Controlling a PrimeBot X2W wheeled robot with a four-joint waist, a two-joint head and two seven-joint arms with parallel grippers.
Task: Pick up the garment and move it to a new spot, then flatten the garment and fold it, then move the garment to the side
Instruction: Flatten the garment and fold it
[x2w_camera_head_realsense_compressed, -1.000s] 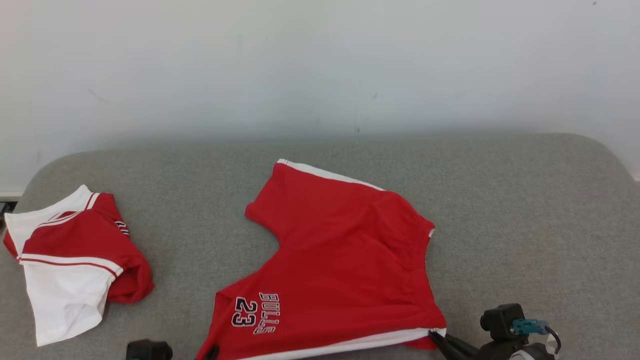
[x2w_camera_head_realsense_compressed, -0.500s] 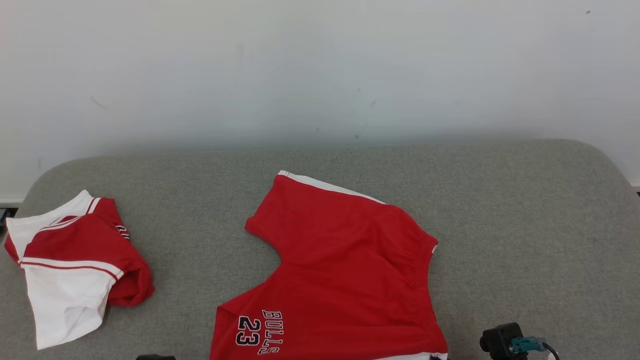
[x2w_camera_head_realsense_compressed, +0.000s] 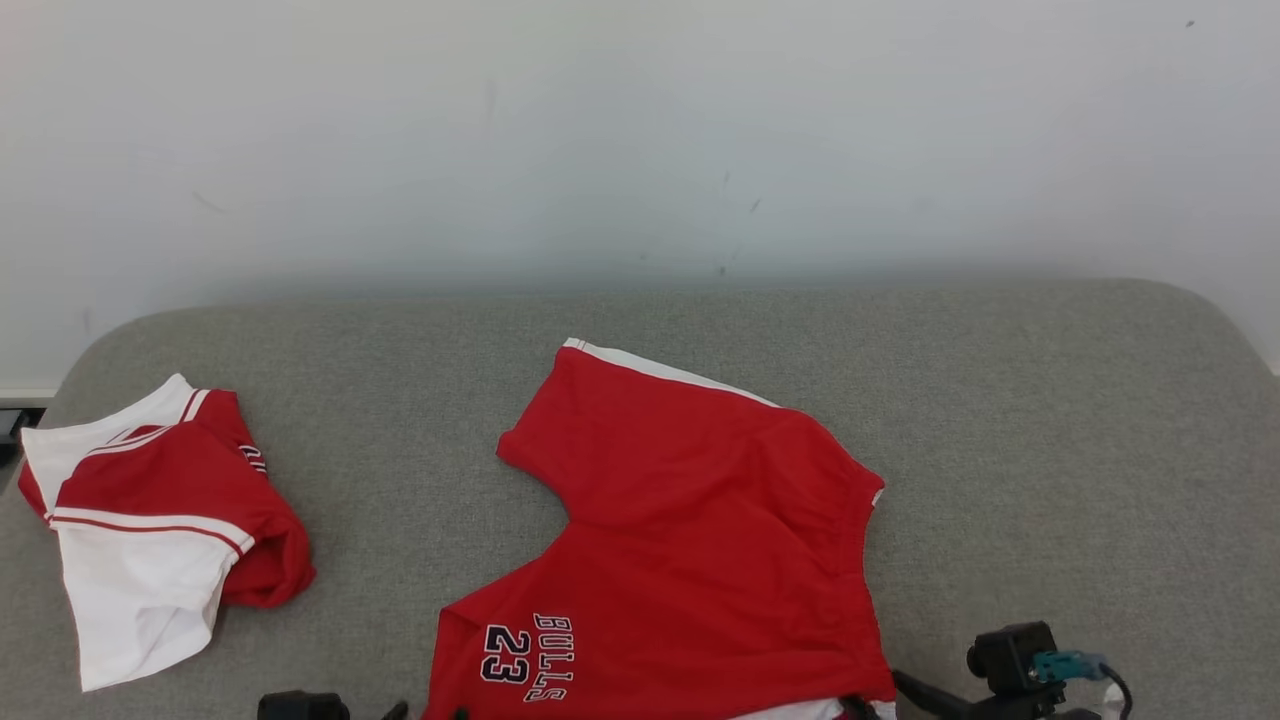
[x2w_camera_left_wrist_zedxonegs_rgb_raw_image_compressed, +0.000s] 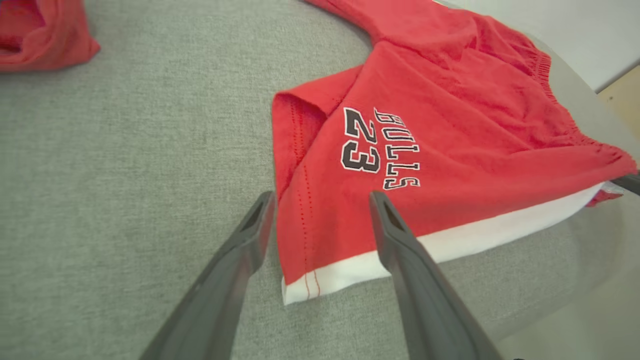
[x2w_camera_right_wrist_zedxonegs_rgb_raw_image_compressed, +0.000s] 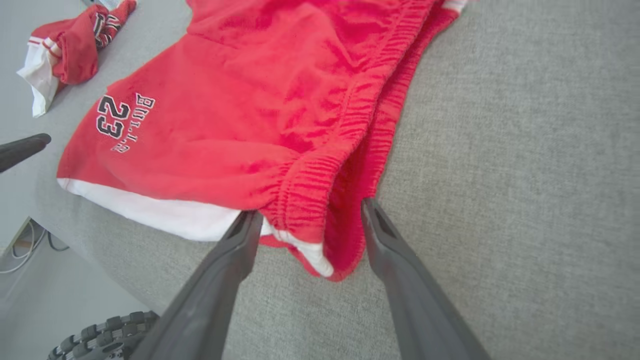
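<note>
Open lane right, clutter left and centre.
Bare grey fabric cushion (x2w_camera_head_realsense_compressed: 1050, 450) runs free across the right of the head view; red white-trimmed shorts (x2w_camera_head_realsense_compressed: 700, 520) sprawl lower centre, a crumpled red-and-white jersey (x2w_camera_head_realsense_compressed: 150, 520) blocks the left edge.

**Red, white and grey before me**

The shorts (x2w_camera_head_realsense_compressed: 690, 540) are bright red. They carry a white band (x2w_camera_left_wrist_zedxonegs_rgb_raw_image_compressed: 450, 245) along one edge and a thin white strip on the far edge. Their lettering (x2w_camera_head_realsense_compressed: 525, 655), "BULLS 23", is black outlined in white. The other garment (x2w_camera_head_realsense_compressed: 150, 520) is in blocks of red and white, with thin red stripes across the white and dark lettering on the red. The cushion (x2w_camera_head_realsense_compressed: 1000, 400) is a mottled grey weave. The wall (x2w_camera_head_realsense_compressed: 640, 130) is pale off-white with a few dark flecks. My left gripper (x2w_camera_left_wrist_zedxonegs_rgb_raw_image_compressed: 322, 197) and right gripper (x2w_camera_right_wrist_zedxonegs_rgb_raw_image_compressed: 310, 210) are dark grey. A teal plug (x2w_camera_head_realsense_compressed: 1062, 665) shows against the black housing (x2w_camera_head_realsense_compressed: 1005, 655) on my right arm.
</note>
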